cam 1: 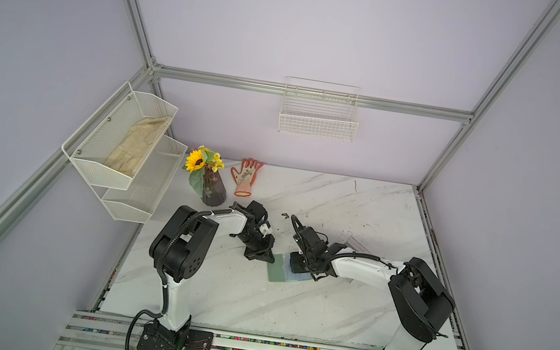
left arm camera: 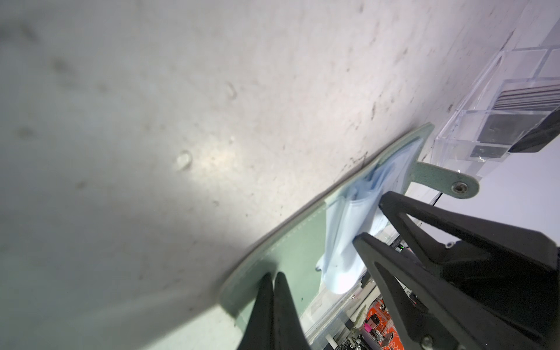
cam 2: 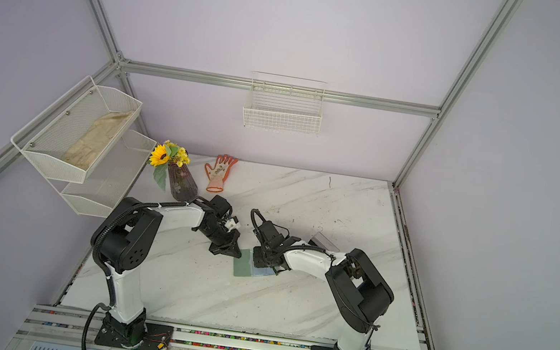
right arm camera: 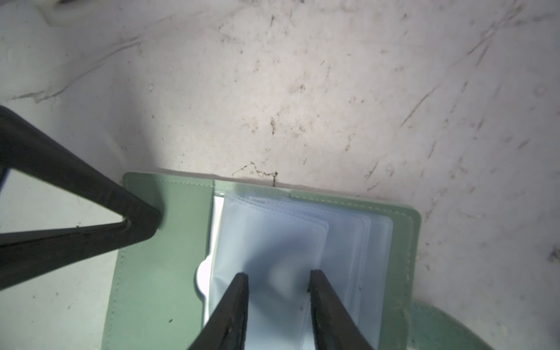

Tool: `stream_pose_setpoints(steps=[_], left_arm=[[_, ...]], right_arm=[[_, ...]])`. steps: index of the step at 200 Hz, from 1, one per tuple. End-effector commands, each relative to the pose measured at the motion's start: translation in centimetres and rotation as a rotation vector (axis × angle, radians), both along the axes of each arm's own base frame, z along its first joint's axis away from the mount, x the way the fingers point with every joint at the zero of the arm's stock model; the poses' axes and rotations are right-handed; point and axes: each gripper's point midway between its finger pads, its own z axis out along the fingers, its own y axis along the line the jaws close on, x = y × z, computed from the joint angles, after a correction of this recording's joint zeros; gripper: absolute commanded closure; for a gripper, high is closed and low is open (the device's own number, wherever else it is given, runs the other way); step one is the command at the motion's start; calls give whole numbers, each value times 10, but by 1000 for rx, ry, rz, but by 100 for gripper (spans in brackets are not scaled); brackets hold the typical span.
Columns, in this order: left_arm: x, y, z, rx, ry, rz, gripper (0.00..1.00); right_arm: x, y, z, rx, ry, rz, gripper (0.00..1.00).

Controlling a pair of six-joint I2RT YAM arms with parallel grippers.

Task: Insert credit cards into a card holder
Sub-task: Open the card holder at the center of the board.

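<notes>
Fingers of the right gripper (right arm camera: pixel 278 278) are seen apart, tips set down on the clear sleeves (right arm camera: pixel 288 230) with one leaf between them; a firm pinch cannot be confirmed. Just beside them, the left gripper (right arm camera: pixel 145 218) is closed, fingers together, tips pressed on the bare green flap of the card holder (right arm camera: pixel 157 272). Holder is laid open and flat on the marble table (cam 1: pixel 251 303) between the two arms, long axis running from one gripper to the other; its snap tab strap (left arm camera: pixel 448 181) sticks out on the side toward the acrylic box (left arm camera: pixel 472 142).

Credit cards (left arm camera: pixel 525 97) are stacked in that box, beyond the holder. Right arm is judged nearer for the fetch, though its own forearm overhangs the box.

Farther back, well apart, nothing obstructing: sunflower vase (cam 1: pixel 212 188), orange glove (cam 1: pixel 246 176), wire basket (cam 1: pixel 318 121).
</notes>
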Motion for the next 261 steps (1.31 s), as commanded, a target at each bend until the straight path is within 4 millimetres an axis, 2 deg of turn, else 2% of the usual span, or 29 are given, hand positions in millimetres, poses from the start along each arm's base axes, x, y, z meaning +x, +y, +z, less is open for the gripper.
stream_pose_setpoints(steps=[1, 29, 109, 203, 261], left_arm=[[10, 7, -36, 114, -58, -20, 100], [9, 7, -37, 115, -58, -20, 100], [9, 7, -38, 113, -52, -19, 100], [7, 6, -40, 111, -45, -20, 100], [6, 5, -41, 110, -43, -22, 100]], right_arm=[[-14, 2, -9, 18, 58, 14, 63], [-14, 2, -11, 18, 62, 13, 65], [-10, 2, 4, 16, 37, 15, 68], [-7, 7, 13, 19, 27, 32, 84], [-5, 8, 23, 27, 11, 35, 87]])
